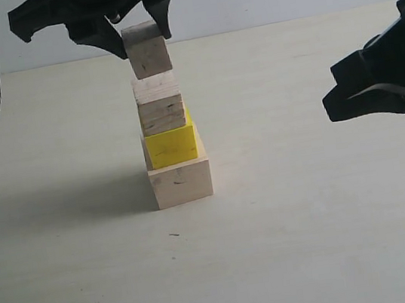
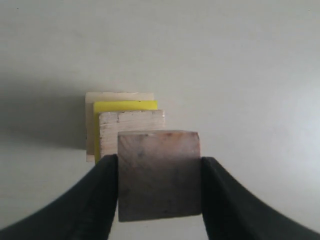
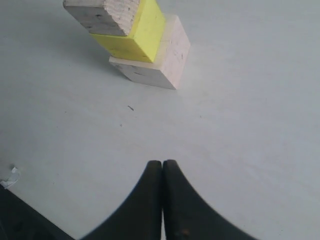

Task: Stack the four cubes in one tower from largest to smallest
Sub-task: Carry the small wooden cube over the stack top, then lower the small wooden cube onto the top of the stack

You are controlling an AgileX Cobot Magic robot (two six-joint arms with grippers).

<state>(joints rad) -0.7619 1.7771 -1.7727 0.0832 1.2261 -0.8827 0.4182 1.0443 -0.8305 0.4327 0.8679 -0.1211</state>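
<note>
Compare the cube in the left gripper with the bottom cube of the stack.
The held cube is smaller than the bottom cube. The held cube hangs tilted in the left gripper; the bottom cube sits flat on the table. The bottom cube carries the yellow cube; the held cube carries nothing. Both are bare wood.

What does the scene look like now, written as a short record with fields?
stacked: three of four cubes, on the table
base: large pale cube
second: yellow cube
third: grained wood cube
left gripper: shut on the held cube, which is slightly tilted, right over the grained wood cube; contact cannot be told
right gripper: shut, empty, off to the side of the cubes
</note>
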